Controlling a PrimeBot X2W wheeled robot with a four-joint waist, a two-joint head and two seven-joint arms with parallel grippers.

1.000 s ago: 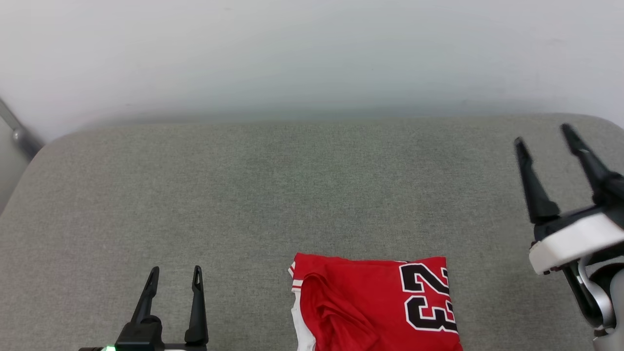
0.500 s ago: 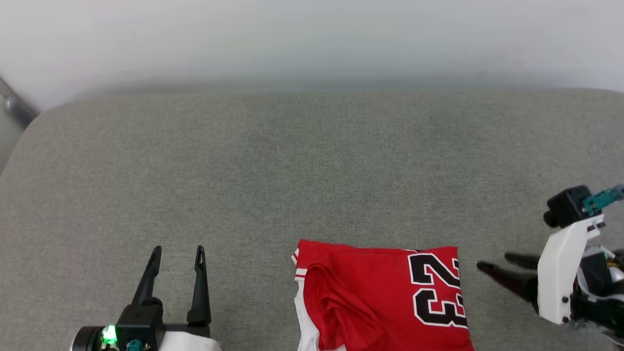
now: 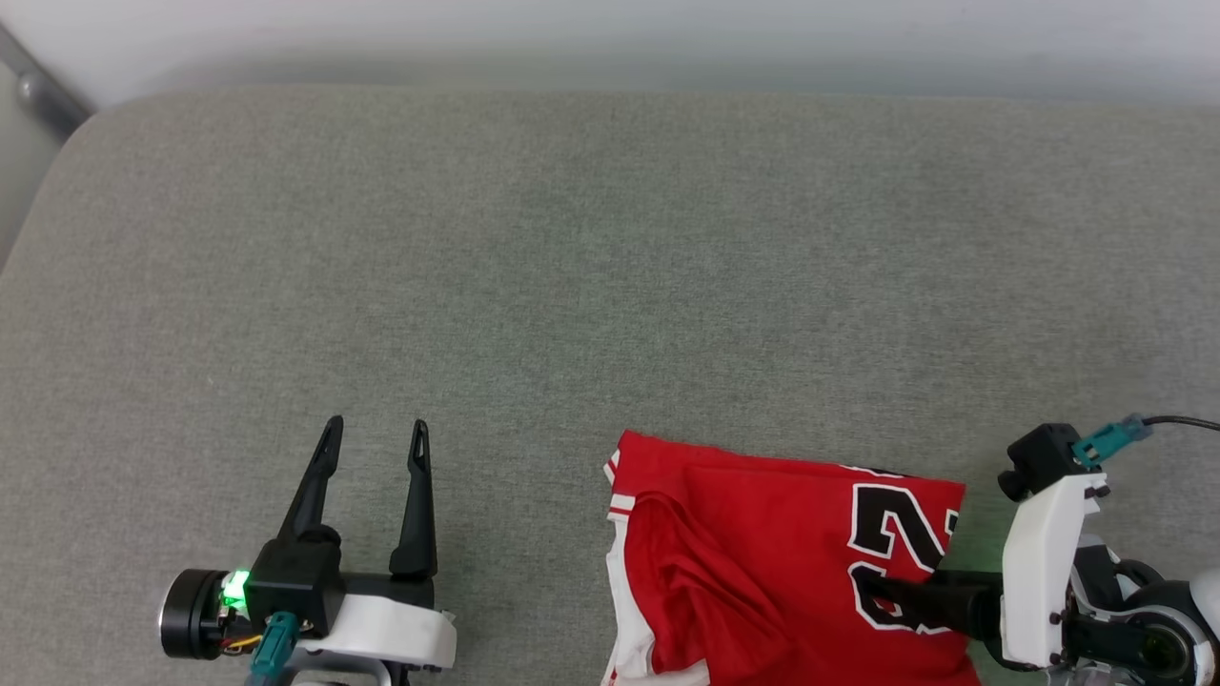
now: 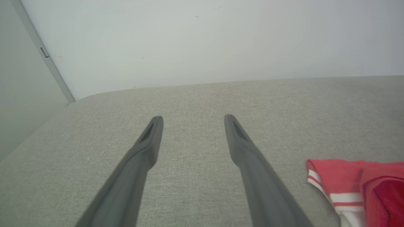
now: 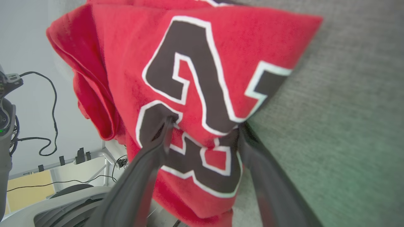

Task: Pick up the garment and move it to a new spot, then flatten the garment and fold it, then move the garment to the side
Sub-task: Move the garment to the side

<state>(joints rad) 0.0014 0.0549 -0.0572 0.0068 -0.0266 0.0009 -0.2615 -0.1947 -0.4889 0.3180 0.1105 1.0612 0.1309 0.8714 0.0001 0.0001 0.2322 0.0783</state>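
Observation:
The garment (image 3: 762, 534) is a folded red jersey with a black, white-edged number, lying at the near right of the grey padded surface (image 3: 572, 286). My right gripper (image 3: 886, 595) points left at the garment's right edge. In the right wrist view the gripper (image 5: 205, 124) stands open astride the garment (image 5: 189, 47): one finger lies on the number, the other runs under the cloth's edge. My left gripper (image 3: 375, 429) is open over bare surface, left of the garment. In the left wrist view that gripper (image 4: 193, 119) holds nothing, and the garment's striped corner (image 4: 347, 179) shows at the lower right.
A pale wall (image 4: 202, 41) runs along the back of the surface. A metal bar (image 3: 38, 86) slants at the far left corner. Beyond the near edge, the right wrist view shows cables (image 5: 50, 104) and a frame (image 5: 72, 157). Bare grey surface stretches to the back and left.
The head camera has tilted down. My right gripper swung from upright at the right to pointing left, then slid over the garment's right edge. The left gripper stayed open and kept its place.

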